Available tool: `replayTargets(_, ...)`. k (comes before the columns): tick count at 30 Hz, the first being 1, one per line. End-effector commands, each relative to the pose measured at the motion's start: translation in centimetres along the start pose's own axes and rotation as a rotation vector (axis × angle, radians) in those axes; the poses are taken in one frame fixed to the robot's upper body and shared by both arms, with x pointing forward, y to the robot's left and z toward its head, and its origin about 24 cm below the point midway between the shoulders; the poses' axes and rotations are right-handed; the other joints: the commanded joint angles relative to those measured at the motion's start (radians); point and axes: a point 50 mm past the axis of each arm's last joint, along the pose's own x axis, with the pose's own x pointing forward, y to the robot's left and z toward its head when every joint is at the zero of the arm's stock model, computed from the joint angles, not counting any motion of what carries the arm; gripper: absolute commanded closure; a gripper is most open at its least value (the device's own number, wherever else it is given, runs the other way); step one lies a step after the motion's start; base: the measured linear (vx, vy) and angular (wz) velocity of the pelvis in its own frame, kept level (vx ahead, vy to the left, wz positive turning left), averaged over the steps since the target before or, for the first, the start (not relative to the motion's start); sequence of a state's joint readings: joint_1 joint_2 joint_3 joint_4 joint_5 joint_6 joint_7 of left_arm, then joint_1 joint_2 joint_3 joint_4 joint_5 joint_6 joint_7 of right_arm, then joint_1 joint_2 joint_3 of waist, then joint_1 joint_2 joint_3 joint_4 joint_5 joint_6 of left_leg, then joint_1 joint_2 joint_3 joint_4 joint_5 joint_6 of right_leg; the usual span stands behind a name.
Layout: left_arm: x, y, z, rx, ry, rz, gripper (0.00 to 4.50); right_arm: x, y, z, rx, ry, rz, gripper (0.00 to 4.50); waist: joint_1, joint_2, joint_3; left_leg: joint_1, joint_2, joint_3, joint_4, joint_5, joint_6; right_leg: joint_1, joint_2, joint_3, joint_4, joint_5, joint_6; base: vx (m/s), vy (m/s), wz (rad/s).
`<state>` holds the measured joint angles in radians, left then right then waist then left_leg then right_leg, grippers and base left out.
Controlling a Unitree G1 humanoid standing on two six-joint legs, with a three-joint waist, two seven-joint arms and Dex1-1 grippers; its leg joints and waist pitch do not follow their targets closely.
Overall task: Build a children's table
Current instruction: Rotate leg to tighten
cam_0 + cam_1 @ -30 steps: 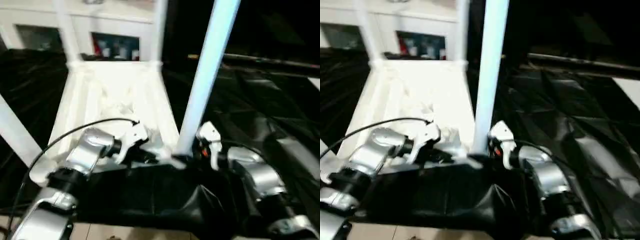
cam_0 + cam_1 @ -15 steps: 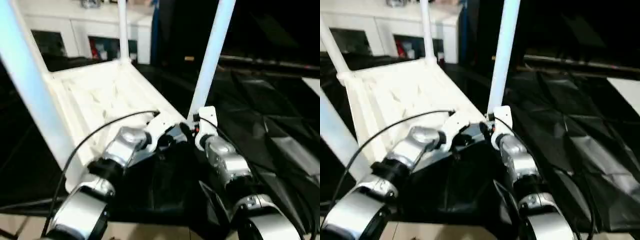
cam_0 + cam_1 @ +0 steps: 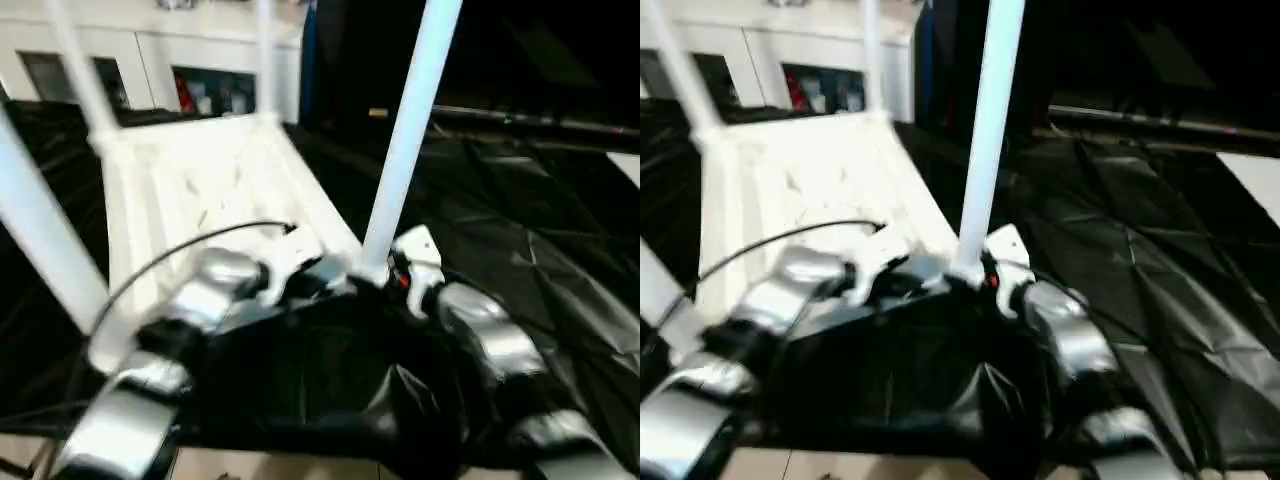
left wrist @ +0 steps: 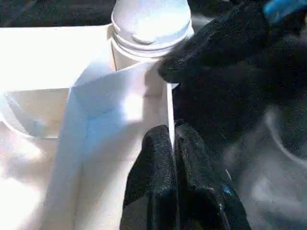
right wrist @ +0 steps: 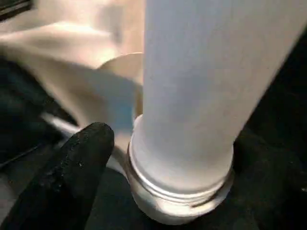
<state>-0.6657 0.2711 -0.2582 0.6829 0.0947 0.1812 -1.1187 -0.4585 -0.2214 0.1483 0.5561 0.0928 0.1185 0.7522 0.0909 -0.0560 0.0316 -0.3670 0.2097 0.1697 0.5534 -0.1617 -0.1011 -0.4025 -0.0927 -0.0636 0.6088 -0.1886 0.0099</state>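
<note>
Left gripper (image 4: pixel 173 143) fingers pinch the upturned tabletop (image 3: pixel 200 185) rim on the black-draped table (image 3: pixel 520 210); right wrist view shows one right finger (image 5: pixel 72 177) beside the socketed near leg (image 5: pixel 201 96), its spread unclear.

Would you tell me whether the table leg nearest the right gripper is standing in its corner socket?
It stands upright in the socket: the leg rises from the tabletop corner, its base ringed by the socket collar. How deep it sits, I cannot tell.

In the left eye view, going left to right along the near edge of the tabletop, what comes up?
Near-left leg → left end effector → near-right leg → right end effector.
</note>
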Motion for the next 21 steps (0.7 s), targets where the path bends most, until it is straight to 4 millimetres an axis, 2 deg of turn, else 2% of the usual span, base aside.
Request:
replayTargets(1, 0.9, -1.9, 0.2, 0.005, -0.070, -0.187, 4.50, 0.3, 1.9, 0.2, -0.016, -0.003, 0.190, 0.44, 0.005, -0.008, -0.043, 0.001, 0.022, 0.003, -0.063, -0.259, 0.055, 0.043, -0.047, 0.037, -0.082, -0.258, -0.166, 0.000, 0.000, 0.00)
replayTargets(3, -0.4, -2.2, -0.2, 0.013, -0.064, -0.253, 4.50, -0.9, 1.9, -0.2, -0.027, 0.029, 0.282, 0.44, 0.008, -0.006, -0.045, 0.007, 0.024, 0.006, -0.060, -0.256, 0.061, 0.040, -0.047, 0.039, -0.079, -0.227, -0.184, 0.000, 0.000, 0.00)
replayTargets(5, -0.6, -2.2, -0.3, 0.014, -0.061, -0.259, 4.50, -1.1, 1.9, -0.3, -0.029, 0.037, 0.297, 0.44, 0.008, -0.003, -0.044, 0.008, 0.025, 0.006, -0.061, -0.242, 0.062, 0.040, -0.043, 0.039, -0.074, -0.185, -0.201, 0.000, 0.000, 0.00)
replayTargets(10, -1.4, -2.4, -0.5, 0.005, -0.063, -0.292, 4.50, -1.4, 1.8, -0.6, -0.063, 0.073, 0.310, 0.44, 0.009, -0.005, -0.044, 0.007, 0.022, 0.007, -0.061, -0.254, 0.041, 0.043, -0.046, 0.040, -0.073, -0.197, -0.199, 0.000, 0.000, 0.00)
replayTargets(13, -1.5, -2.4, -0.5, 0.004, -0.064, -0.294, 4.50, -1.3, 1.9, -0.4, -0.049, 0.064, 0.317, 0.78, 0.009, -0.009, -0.044, 0.007, 0.021, 0.007, -0.060, -0.247, 0.039, 0.044, -0.046, 0.040, -0.074, -0.204, -0.194, 0.000, 0.000, 0.00)
replayTargets(15, -1.6, -2.5, -0.5, 0.004, -0.065, -0.295, 4.50, -1.3, 2.0, -0.4, -0.047, 0.062, 0.321, 0.82, 0.010, -0.006, -0.044, 0.008, 0.022, 0.007, -0.060, -0.240, 0.038, 0.043, -0.046, 0.040, -0.072, -0.193, -0.198, 0.000, 0.000, 0.00)
replayTargets(17, -1.5, -2.5, -0.5, 0.003, -0.067, -0.295, 4.50, -1.2, 2.1, -0.4, -0.040, 0.058, 0.328, 1.07, 0.009, -0.008, -0.045, 0.007, 0.021, 0.007, -0.059, -0.237, 0.037, 0.045, -0.045, 0.040, -0.070, -0.182, -0.200, 0.000, 0.000, 0.00)
replayTargets(20, -1.5, -2.6, -0.5, 0.000, -0.069, -0.296, 4.50, -1.1, 2.2, -0.4, -0.035, 0.055, 0.335, 1.18, 0.009, -0.010, -0.045, 0.009, 0.021, 0.008, -0.057, -0.226, 0.040, 0.045, -0.045, 0.040, -0.069, -0.167, -0.205, 0.000, 0.000, 0.00)
replayTargets(21, -1.5, -2.7, -0.5, 0.000, -0.070, -0.296, 4.50, -1.1, 2.3, -0.4, -0.033, 0.054, 0.337, 1.39, 0.010, -0.010, -0.046, 0.007, 0.020, 0.008, -0.056, -0.215, 0.043, 0.046, -0.044, 0.040, -0.067, -0.154, -0.207, 0.000, 0.000, 0.00)
